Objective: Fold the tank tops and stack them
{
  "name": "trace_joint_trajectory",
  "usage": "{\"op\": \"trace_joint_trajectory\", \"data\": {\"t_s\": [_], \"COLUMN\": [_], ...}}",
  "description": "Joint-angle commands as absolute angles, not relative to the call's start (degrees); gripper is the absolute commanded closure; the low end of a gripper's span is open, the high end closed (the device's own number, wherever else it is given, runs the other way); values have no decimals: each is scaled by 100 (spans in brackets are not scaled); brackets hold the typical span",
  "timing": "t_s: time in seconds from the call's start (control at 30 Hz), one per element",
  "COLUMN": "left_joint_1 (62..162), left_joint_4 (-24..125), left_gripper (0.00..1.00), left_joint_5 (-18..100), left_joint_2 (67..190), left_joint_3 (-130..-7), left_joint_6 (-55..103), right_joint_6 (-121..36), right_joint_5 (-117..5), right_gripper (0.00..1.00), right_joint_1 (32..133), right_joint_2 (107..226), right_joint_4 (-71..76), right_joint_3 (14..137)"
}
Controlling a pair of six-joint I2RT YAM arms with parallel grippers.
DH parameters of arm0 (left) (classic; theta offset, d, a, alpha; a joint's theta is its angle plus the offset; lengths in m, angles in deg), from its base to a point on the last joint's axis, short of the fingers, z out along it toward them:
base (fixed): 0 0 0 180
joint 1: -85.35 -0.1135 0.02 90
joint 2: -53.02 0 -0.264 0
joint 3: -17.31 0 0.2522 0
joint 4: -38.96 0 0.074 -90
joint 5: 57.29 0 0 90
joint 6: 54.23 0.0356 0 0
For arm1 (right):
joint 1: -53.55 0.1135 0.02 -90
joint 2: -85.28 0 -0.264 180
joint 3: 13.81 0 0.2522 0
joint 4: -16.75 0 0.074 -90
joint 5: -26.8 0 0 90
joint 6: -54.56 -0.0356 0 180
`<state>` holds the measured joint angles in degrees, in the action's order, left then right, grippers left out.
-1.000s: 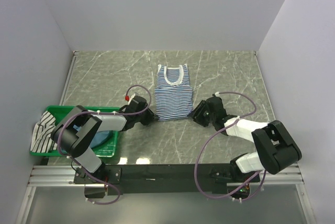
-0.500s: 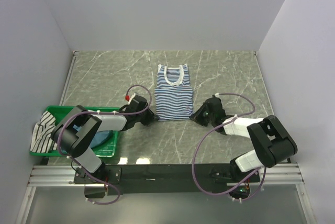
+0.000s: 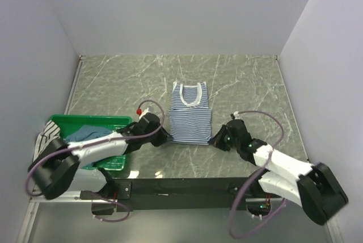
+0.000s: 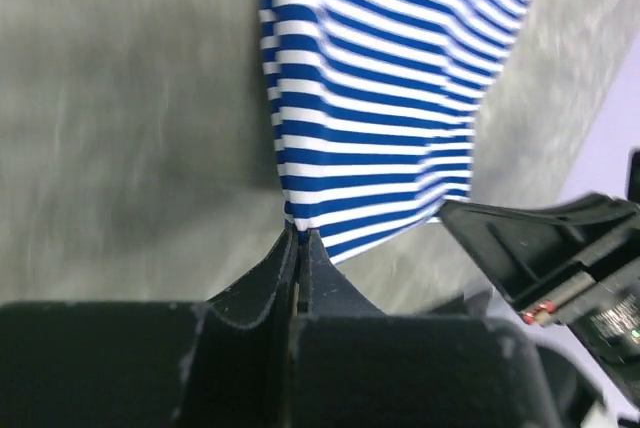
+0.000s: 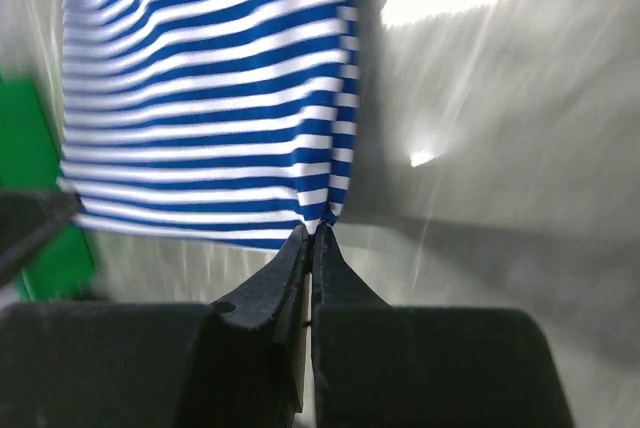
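Top external: navy-striped top (image 3: 189, 119) lies spread on the table (image 3: 244, 78), neckline at the far end.
Left gripper (image 3: 164, 139) is clamped on its near left corner, right gripper (image 3: 213, 139) on its near right corner. Teal top (image 3: 85, 133) sits in the basket (image 3: 116, 119); black-striped top (image 3: 46, 138) hangs over its left rim.

right hand (image 5: 311, 232) now pinched on striped tank top (image 3: 189, 119) hem, top dragged nearer
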<state>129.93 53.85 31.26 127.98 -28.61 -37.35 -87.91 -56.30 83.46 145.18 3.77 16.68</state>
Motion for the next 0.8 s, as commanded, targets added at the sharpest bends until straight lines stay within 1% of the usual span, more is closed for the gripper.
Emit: {"op": "trace_joint_trajectory", "data": {"t_s": [0.0,0.03,0.07,0.1,0.17,0.23,0.3,0.4,0.43,0.47,0.5,0.53,0.57,0.6,0.63,0.67,0.73,0.77], "left_joint_1": [13377,13560,13649,13694,13755,13747,13703,13396,13038,12843,12650,12309,12114,11921,11597,11480,11165,11084], "left_joint_4": [6466,6772,6976,7152,7609,7847,7953,7778,7673,7489,7235,7093,6927,6664,6609,6478,6196,6108], "left_gripper": [99,99,99,99,100,100,99,99,99,99,100,99,99,99,99,99,99,99], "left_joint_5": [2726,2639,2560,2498,2384,2313,2234,2374,2505,2880,2971,3042,3182,3505,3578,3639,3921,4061], "left_joint_2": [11845,11632,11421,11071,10822,10646,10698,11048,11180,11312,11592,11751,11936,12373,12621,12858,13675,13956], "left_joint_3": [-2686,-2686,-2747,-2817,-3071,-3300,-3634,-4065,-4144,-4275,-4346,-4425,-4600,-4724,-4873,-5170,-5523,-5907], "left_joint_6": [-4138,-4209,-4271,-4350,-4351,-4316,-4194,-3834,-3728,-3596,-3412,-3323,-3227,-3052,-2998,-2936,-2778,-2734], "right_joint_6": [-8975,-9176,-9265,-9344,-9442,-9355,-9205,-8697,-8599,-8502,-8406,-8239,-8159,-8080,-7923,-7860,-7711,-7658], "right_joint_5": [-5968,-6029,-6160,-6188,-6284,-6494,-6635,-6654,-6584,-6444,-6330,-5937,-5829,-5688,-5548,-5398,-5222,-4986], "right_gripper": [100,100,100,100,100,100,100,100,100,100,100,100,100,100,100,100,100,100], "right_joint_1": [8948,9307,9423,9520,9635,9627,9618,9478,9381,9267,8918,8741,8539,8354,8013,7861,7424,7316], "right_joint_2": [13367,13092,12593,12371,11905,11824,12077,12893,13131,13586,13825,14054,14526,14783,15038,15571,16154,16757], "right_joint_4": [-868,-1105,-1560,-1756,-2273,-2521,-2671,-2602,-2549,-2314,-2146,-1996,-1769,-1679,-1583,-1477,-1398,-1371], "right_joint_3": [1551,1646,1708,1805,2191,2725,3113,4035,4177,4283,4362,4520,4617,4723,4967,5118,5643,5873]}}
